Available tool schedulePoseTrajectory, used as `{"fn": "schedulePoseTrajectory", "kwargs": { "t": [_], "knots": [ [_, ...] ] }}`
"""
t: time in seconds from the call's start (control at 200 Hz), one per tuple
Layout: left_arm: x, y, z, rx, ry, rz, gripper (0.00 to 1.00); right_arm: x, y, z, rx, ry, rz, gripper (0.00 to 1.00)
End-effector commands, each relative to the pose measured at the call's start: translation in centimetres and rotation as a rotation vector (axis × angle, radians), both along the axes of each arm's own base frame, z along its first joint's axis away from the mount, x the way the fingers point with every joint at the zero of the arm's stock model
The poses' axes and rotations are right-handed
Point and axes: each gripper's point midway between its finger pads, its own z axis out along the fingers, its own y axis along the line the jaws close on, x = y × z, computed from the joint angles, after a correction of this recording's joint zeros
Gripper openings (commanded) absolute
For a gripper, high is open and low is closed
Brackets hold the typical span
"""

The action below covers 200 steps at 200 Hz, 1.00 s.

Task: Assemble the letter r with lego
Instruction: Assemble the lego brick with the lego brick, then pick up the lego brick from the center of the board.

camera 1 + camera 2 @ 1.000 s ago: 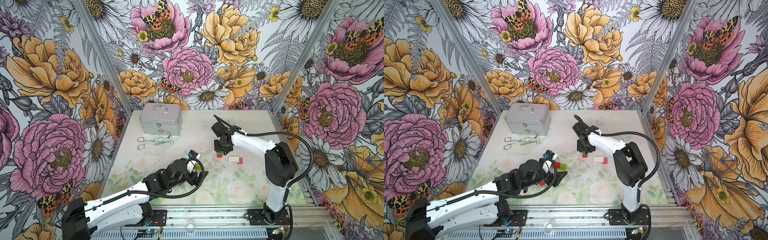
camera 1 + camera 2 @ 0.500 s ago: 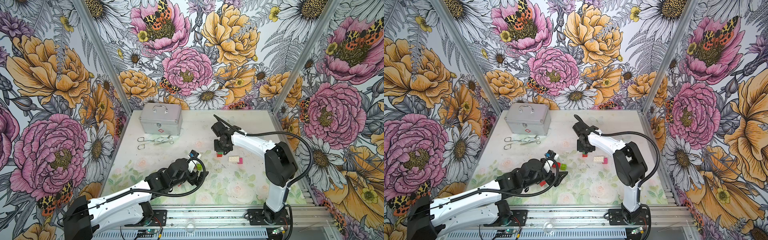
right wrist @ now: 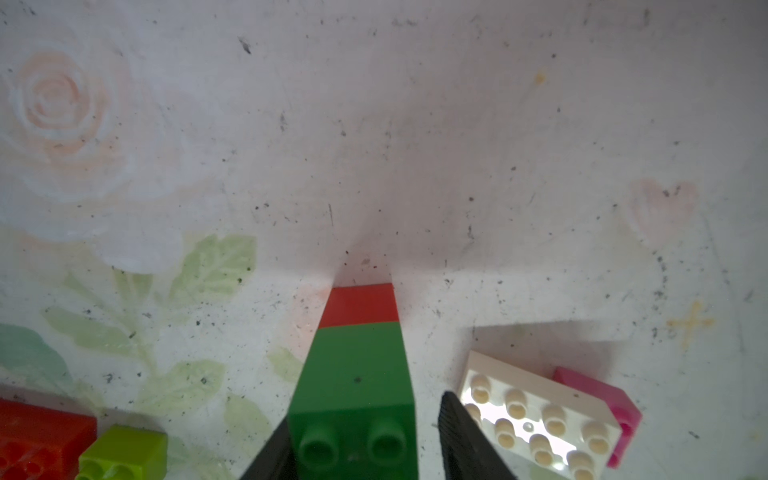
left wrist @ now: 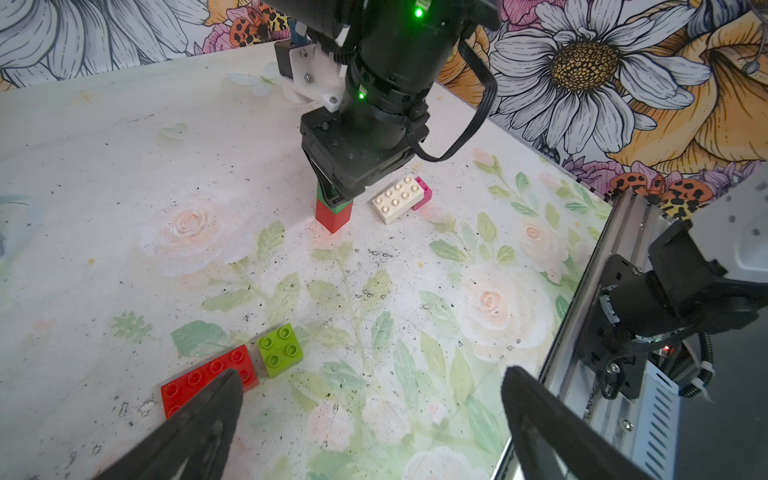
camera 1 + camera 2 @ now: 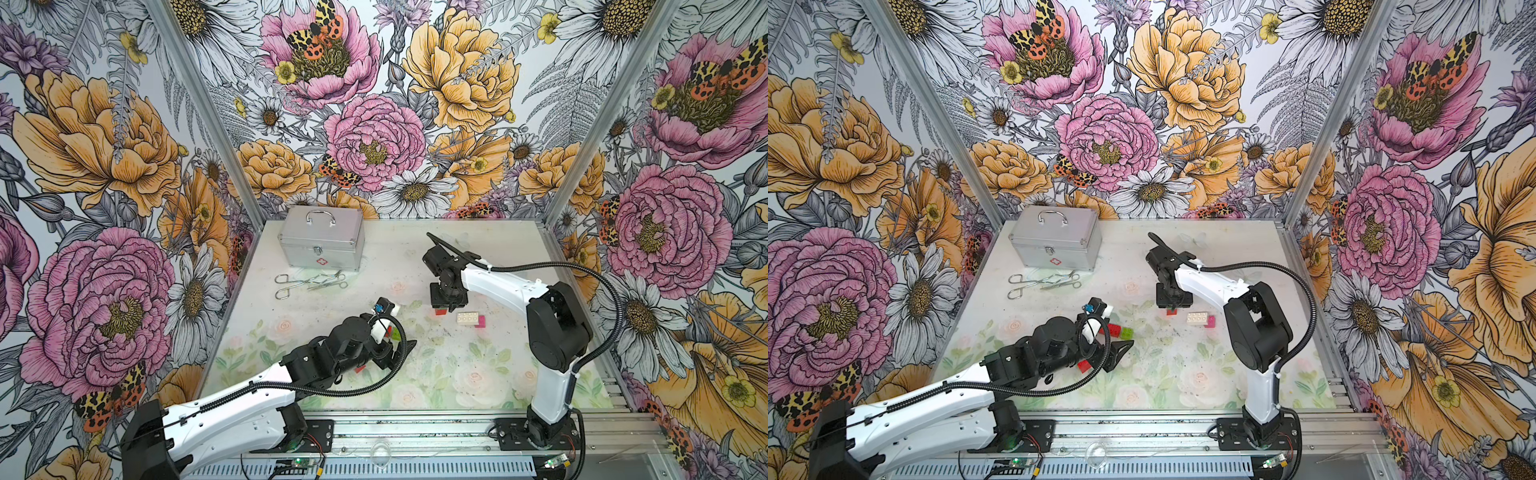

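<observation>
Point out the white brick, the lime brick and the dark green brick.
white brick (image 4: 397, 198): left wrist view, studded top.
lime brick (image 4: 279, 348): left wrist view, studded top.
dark green brick (image 3: 357, 370): right wrist view, smooth side face.

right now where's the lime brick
In the left wrist view the lime brick lies beside a red brick just beyond the left tool, on the robot's left.
</observation>
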Motion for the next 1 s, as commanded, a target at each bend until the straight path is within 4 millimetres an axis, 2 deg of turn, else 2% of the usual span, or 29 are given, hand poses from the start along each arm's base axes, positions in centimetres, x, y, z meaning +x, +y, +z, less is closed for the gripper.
{"fn": "schedulePoseTrajectory", "kwargs": {
  "t": [0.0, 0.315, 0.455, 0.615, 0.685, 0.815, 0.996],
  "knots": [
    [0.2, 0.3, 1.1, -0.005, -0.023, 0.003, 0.99, 0.8, -0.2, 1.1, -0.006, -0.027, -0.006, 0.56],
    [0.4, -0.1, 1.6, -0.004, -0.019, -0.001, 0.99, 1.2, -0.6, 3.9, -0.006, -0.094, 0.022, 0.68],
    [0.4, 0.1, 1.6, -0.001, -0.014, 0.012, 0.99, 1.5, -0.9, 4.7, -0.011, -0.116, 0.033, 0.69],
    [0.4, 0.3, 2.1, -0.015, -0.02, 0.022, 0.99, 1.4, -1.3, 6.7, -0.006, -0.157, 0.04, 0.71],
    [0.4, 0.2, 2.3, -0.011, -0.018, 0.014, 0.99, 1.2, -2.6, 7.6, -0.056, -0.18, 0.031, 0.71],
    [0.3, -0.1, 2.7, 0.001, -0.018, 0.002, 0.99, 0.0, -6.1, 8.6, -0.199, -0.204, -0.009, 0.72],
    [0.5, -0.7, 3.1, 0.008, -0.024, -0.006, 0.99, -2.5, -8.9, 6.6, -0.279, -0.169, -0.089, 0.73]
  ]
}}
